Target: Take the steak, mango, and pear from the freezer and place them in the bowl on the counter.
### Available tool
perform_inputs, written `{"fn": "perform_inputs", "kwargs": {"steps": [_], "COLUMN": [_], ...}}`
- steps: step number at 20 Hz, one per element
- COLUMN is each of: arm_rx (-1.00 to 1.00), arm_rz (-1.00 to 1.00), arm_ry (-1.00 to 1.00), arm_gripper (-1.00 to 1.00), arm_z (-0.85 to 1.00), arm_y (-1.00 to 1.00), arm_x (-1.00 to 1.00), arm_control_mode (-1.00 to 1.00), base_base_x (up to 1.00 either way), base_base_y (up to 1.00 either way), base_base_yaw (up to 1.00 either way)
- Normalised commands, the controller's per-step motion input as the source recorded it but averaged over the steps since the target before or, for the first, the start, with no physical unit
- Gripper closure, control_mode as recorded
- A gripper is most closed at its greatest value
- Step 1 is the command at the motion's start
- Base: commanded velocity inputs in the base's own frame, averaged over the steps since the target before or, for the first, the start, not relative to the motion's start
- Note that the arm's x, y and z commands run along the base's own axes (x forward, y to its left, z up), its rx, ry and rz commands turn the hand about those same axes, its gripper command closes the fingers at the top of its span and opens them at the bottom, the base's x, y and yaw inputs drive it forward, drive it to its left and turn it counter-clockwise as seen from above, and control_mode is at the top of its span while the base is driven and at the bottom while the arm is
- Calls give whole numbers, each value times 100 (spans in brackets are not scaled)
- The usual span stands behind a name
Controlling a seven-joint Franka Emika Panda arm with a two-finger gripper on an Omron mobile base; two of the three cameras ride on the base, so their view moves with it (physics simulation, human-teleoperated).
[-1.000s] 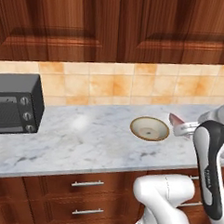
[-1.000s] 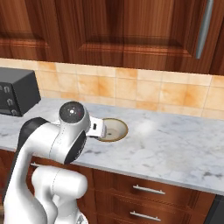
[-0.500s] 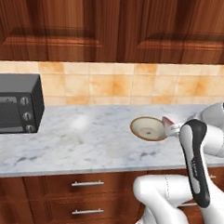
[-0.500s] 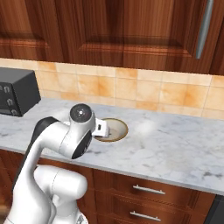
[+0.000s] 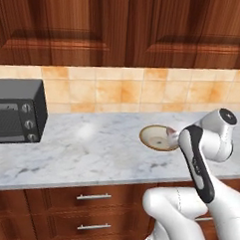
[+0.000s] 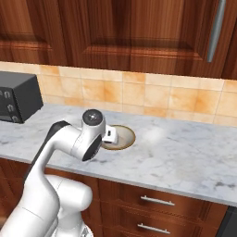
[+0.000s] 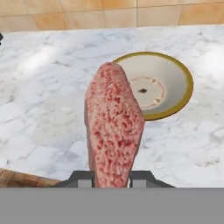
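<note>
My gripper [image 7: 111,178] is shut on the steak [image 7: 113,127], a pinkish-red slab standing on edge between the fingertips. Just beyond it on the marble counter [image 7: 48,100] sits the tan bowl [image 7: 162,83] with its darker rim, and nothing lies inside it. In the left base view a sliver of the steak [image 5: 171,130] shows at the right rim of the bowl [image 5: 155,137], above the counter [image 5: 90,150]. In the right base view my gripper covers part of the bowl [image 6: 124,135]. The mango, the pear and the freezer are out of view.
A black toaster oven [image 5: 12,111] stands at the counter's left end, also seen from the right [image 6: 16,97]. Tiled backsplash and dark wooden wall cabinets rise behind. Brown drawers with metal handles [image 5: 93,196] sit below. A grey rod handle [image 6: 215,30] hangs at the upper right.
The arm has swung left along the counter, carrying the steak from right of the bowl to the bowl's right rim. The bowl has stayed put.
</note>
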Motion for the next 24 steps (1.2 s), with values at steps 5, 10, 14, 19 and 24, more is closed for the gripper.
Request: {"fn": "perform_inputs", "kwargs": {"steps": [5, 10, 14, 19, 24], "arm_rx": [0, 1, 1, 0, 0], "arm_rz": [0, 0, 0, 0, 0], "arm_ry": [5, 1, 0, 0, 5], "arm_gripper": [100, 100, 100, 100, 100], "arm_z": [-40, -14, -10, -29, -21], "arm_y": [-2, -10, -6, 0, -2], "arm_x": [52, 31, 27, 35, 37], "arm_control_mode": [-100, -100, -100, -100, -100], "base_base_x": [0, 0, 0, 0, 0], "base_base_y": [0, 0, 0, 0, 0], "base_base_yaw": [0, 0, 0, 0, 0]}}
